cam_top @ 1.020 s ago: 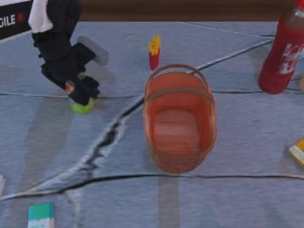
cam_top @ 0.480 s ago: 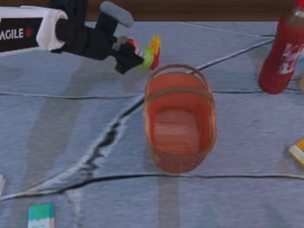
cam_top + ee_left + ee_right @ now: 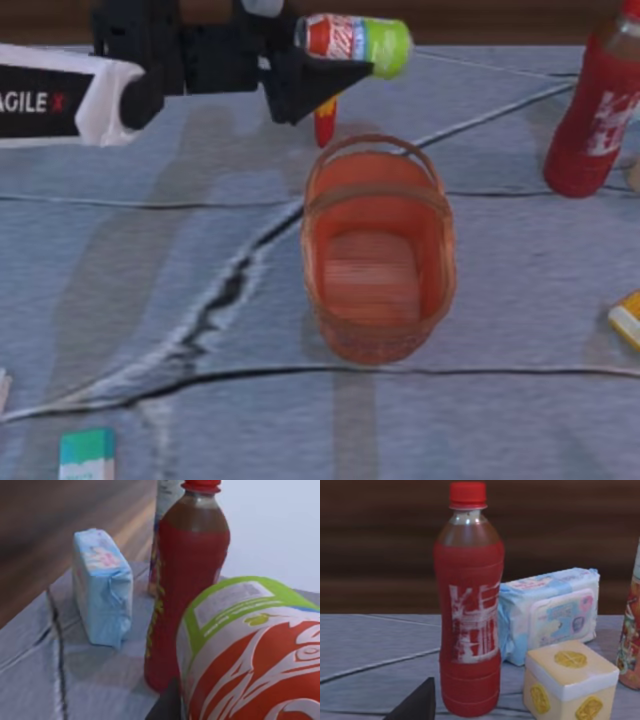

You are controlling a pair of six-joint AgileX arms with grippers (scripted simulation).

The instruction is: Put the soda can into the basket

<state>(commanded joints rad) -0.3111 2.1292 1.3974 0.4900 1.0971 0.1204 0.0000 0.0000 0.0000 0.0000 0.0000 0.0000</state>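
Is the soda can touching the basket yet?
Apart. In the top view the soda can lies sideways in the left gripper, raised beyond the basket's far rim, with the fries carton showing between them.

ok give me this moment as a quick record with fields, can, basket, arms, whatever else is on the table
soda can: held sideways in the air, green end pointing to the table's right, beyond the basket's far rim
basket: upright on the table, middle, nothing inside
left gripper: shut on the can, raised above the table
right arm: not seen in the top view; only a dark tip of it shows in its own wrist view
fries carton: partly hidden under the gripper, behind the basket
red bottle: standing at far right
wipes pack: behind the bottle
task state: can not yet in basket
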